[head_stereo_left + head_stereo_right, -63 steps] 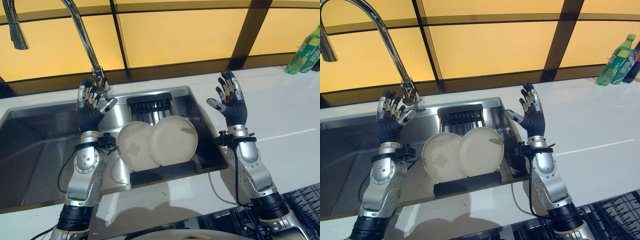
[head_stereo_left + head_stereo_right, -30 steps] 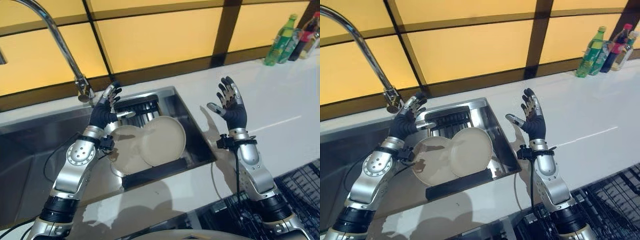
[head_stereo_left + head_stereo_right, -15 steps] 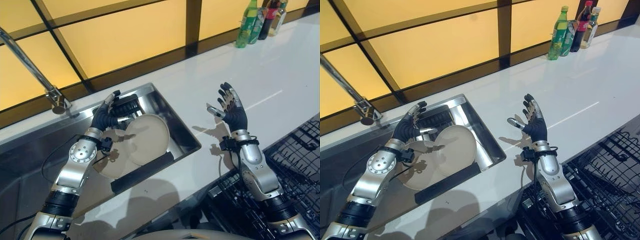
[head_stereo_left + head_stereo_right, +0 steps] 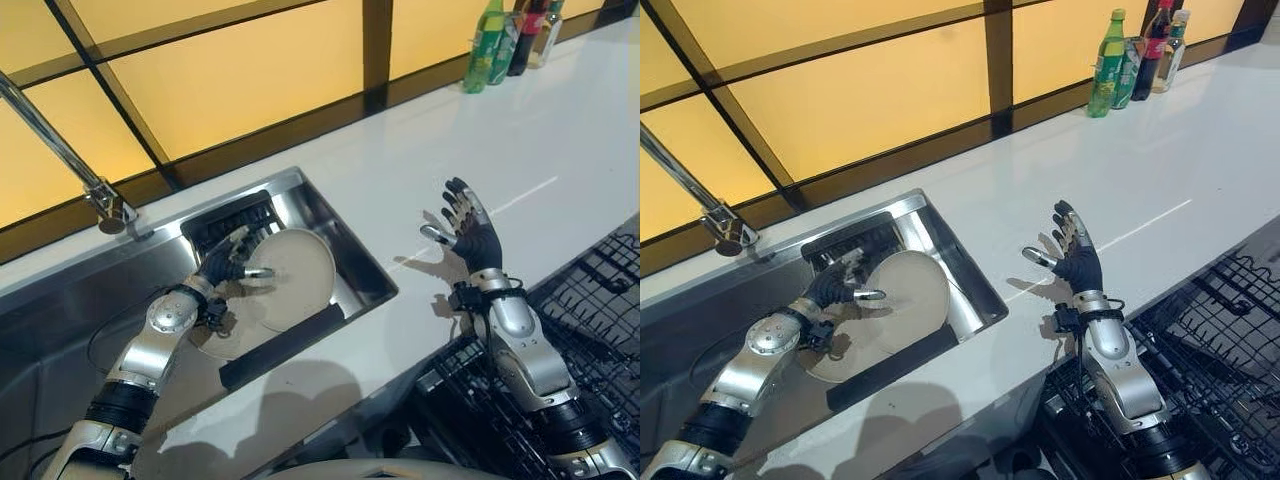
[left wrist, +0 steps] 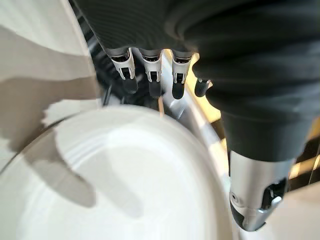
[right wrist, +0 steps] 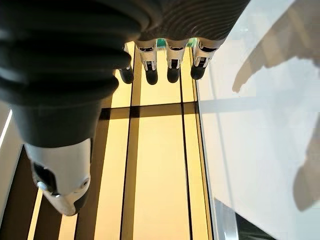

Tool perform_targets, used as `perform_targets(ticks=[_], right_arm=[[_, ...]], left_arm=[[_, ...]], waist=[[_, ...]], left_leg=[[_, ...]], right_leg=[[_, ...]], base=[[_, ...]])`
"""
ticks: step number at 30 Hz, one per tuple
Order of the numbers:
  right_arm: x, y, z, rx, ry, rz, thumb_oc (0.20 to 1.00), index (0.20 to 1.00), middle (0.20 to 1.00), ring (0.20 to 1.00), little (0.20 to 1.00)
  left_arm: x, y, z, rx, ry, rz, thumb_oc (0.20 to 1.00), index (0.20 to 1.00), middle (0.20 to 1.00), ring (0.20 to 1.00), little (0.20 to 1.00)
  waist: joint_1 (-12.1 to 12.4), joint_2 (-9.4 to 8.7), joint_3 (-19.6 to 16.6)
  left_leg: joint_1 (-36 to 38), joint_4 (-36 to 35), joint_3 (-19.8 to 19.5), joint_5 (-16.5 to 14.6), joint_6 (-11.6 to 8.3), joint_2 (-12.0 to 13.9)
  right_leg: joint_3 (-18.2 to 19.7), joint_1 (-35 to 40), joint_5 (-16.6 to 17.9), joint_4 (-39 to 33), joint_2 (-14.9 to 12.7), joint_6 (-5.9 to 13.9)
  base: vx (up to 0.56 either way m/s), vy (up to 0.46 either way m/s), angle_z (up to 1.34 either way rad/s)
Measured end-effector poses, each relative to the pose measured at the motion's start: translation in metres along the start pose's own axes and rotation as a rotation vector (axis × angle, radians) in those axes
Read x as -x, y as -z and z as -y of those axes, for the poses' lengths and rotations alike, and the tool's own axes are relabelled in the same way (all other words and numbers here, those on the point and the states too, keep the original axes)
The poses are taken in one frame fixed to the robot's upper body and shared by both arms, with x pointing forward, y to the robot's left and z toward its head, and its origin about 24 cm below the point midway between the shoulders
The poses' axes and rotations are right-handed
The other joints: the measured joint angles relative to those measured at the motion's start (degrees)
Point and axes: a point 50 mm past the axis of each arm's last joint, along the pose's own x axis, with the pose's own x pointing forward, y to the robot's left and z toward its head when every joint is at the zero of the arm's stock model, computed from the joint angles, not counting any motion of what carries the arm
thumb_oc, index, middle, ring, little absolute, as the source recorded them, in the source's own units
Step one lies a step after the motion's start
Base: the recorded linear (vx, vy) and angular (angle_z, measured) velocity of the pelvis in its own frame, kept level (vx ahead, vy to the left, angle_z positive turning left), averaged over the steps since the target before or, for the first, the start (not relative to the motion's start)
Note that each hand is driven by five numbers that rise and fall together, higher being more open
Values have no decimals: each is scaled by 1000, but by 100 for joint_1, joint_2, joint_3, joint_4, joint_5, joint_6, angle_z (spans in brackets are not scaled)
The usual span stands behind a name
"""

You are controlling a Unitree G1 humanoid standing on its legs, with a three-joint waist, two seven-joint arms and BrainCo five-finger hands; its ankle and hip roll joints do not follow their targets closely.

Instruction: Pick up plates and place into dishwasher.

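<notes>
Plates [image 4: 290, 275] lean overlapped in sink [image 4: 60, 310], propped against dark bar at near edge. Look ceramic: stiff, fairly heavy, breakable, probably slick if wet. Best hold likely upper rim, thumb on face, fingers behind. Dishwasher rack [image 4: 1220, 330] low right, below table [image 4: 1120, 160]. Left hand [image 4: 232, 262] spread over front plate's rim, not gripping. Right hand [image 4: 1076, 256] wide open above table, empty.

The left arm enters from the lower left of the head views and reaches up toward the centre-left, its left hand [image 4: 232, 262] held low with fingers straight and thumb spread. The right arm rises from the lower right; the right hand [image 4: 470, 231] stands upright at centre-right, fingers [image 6: 172, 70] spread and relaxed, palm facing left.
</notes>
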Motion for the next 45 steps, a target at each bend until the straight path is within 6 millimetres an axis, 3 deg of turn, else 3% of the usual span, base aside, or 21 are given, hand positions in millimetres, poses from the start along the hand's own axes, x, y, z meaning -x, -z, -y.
perform_targets(ticks=[6,15,29,35,45], right_arm=[[1,0,6,26,-2,-9,1000,1000,1000,1000,1000],[4,2,6,26,-2,-19,1000,1000,1000,1000,1000],[10,7,10,31,-2,-49,1000,1000,1000,1000,1000],[11,6,13,30,3,-41,1000,1000,1000,1000,1000],[13,9,13,29,21,-44,1000,1000,1000,1000,1000]], left_arm=[[1,5,-7,-42,82,-41,1000,1000,1000,1000,1000],[-2,11,0,-39,144,-72,1000,1000,1000,1000,1000],[-7,32,-7,55,-165,-137,1000,1000,1000,1000,1000],[-9,26,-4,102,-277,-75,1000,1000,1000,1000,1000],[-1,-8,-13,179,-433,117,1000,1000,1000,1000,1000]], waist=[[-92,13,119],[-171,42,286],[-228,52,330],[-208,-21,396],[-159,-110,474]], left_leg=[[-2,-1,42,11,15,-1],[91,-1,147,10,11,0],[123,2,194,10,12,1],[124,21,195,11,13,4],[210,25,175,21,26,13]], right_leg=[[3,-26,23,1,-8,34],[48,52,66,-35,-11,97],[73,48,68,-32,-16,100],[71,49,68,-33,-16,100],[47,145,79,-38,-15,116]], base=[[41,37,-4],[61,33,-5],[46,3,-3],[50,-14,0],[43,-14,1]])
